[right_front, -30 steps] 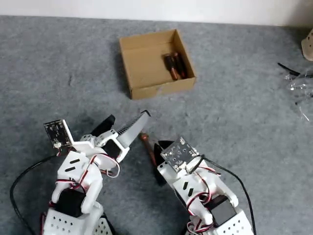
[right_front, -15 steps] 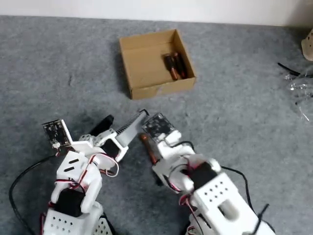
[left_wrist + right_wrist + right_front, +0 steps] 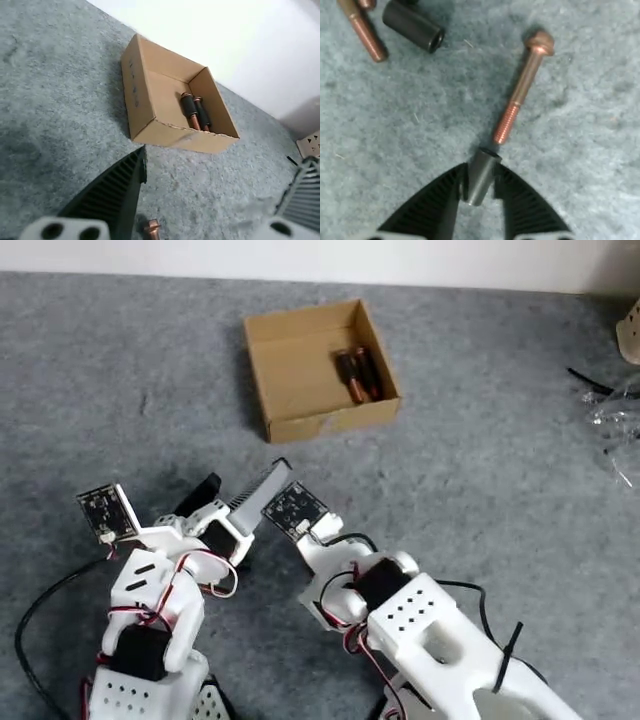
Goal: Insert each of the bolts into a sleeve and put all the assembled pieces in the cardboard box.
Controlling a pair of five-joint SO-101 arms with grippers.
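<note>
My right gripper (image 3: 480, 176) is opening around a short black sleeve (image 3: 483, 166) that lies on the grey carpet. A copper bolt (image 3: 522, 93) lies in front of it, its threaded tip almost at the sleeve's mouth. Another black sleeve (image 3: 413, 25) and another bolt (image 3: 362, 29) lie farther off. In the high view the right arm's wrist (image 3: 348, 544) covers these parts. My left gripper (image 3: 248, 476) stands open beside it, empty; a bolt head (image 3: 151, 227) peeks between its fingers (image 3: 117, 192). The cardboard box (image 3: 305, 425) (image 3: 135, 95) holds two assembled pieces (image 3: 357, 375) (image 3: 195, 112).
Clear plastic scraps and black wires (image 3: 610, 410) lie at the right edge of the carpet, with a pale object (image 3: 631, 330) above them. Open carpet runs between the grippers and the box.
The right arm has swung forward and to the left, up next to the left gripper, and now covers the bolt that showed on the carpet. The left arm has shifted slightly left.
</note>
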